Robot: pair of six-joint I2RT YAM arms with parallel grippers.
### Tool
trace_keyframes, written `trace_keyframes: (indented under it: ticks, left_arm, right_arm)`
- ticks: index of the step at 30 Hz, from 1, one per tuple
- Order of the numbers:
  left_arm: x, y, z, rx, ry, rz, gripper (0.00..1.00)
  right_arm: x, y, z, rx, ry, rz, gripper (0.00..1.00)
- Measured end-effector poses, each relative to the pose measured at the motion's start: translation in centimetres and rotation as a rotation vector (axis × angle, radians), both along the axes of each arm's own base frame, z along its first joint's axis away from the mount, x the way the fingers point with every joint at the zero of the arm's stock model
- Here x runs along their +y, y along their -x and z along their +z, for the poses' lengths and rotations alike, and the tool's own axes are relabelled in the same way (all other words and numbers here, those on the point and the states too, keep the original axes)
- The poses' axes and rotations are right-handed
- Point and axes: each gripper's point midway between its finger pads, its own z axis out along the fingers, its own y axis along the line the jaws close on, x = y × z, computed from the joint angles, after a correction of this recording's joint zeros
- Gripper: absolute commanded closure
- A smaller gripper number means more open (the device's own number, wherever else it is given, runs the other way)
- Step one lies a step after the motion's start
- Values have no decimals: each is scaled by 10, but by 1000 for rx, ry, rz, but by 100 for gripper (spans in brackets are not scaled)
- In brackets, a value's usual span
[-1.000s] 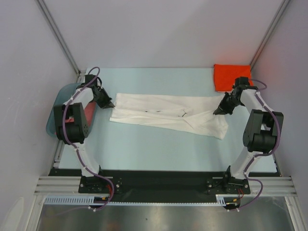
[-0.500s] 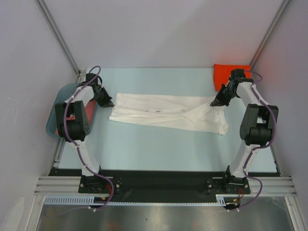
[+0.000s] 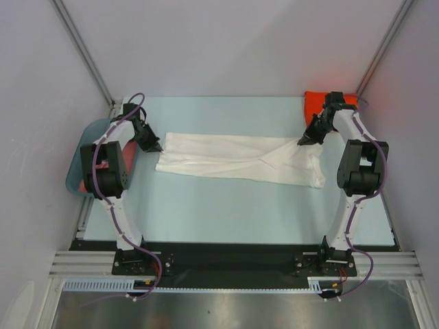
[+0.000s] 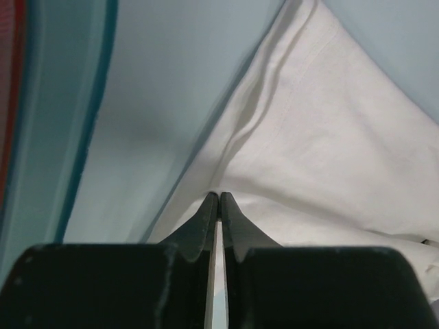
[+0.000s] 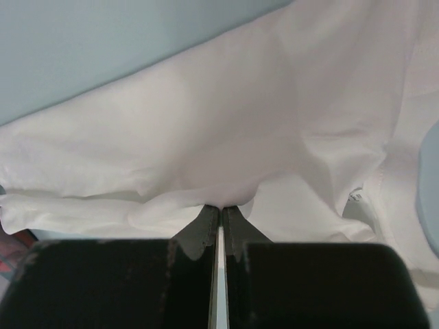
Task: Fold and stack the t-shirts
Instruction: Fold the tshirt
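Observation:
A large white t-shirt [image 3: 226, 157] lies across the light-blue table as a long folded band. My left gripper [image 3: 157, 147] is midway along its left end, jaws shut with the cloth's edge [image 4: 288, 137] pinched at the tips [image 4: 219, 197]. My right gripper [image 3: 301, 142] is shut on a bunched fold near the right end, and the white cloth [image 5: 226, 123] rises from its tips [image 5: 221, 207]. A folded orange-red t-shirt [image 3: 315, 103] lies in the back right corner, partly behind the right arm.
A blue-grey basin [image 3: 72, 175] hangs off the table's left edge with red cloth [image 3: 87, 186] inside; its rim [image 4: 62, 137] passes just left of the left gripper. Bare table [image 3: 226, 212] stretches between the shirt and the arm bases. Walls close in both sides.
The right gripper has moved back and leftward, drawing the shirt's right part over itself, so the black prints no longer show. The left gripper has edged slightly back.

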Motion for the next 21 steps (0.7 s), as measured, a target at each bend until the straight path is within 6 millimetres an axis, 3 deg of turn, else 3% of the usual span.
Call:
trace_keyframes:
  ticks: [10,21]
  left_arm:
    - [2,-2,-3,2,-9,-4,89]
    - [6,-4,-8,5,-37,-22,77]
  right_arm:
    - [-1,-3,-13,38,4,6,98]
    - [-4,-11,-15,37,12,15,96]
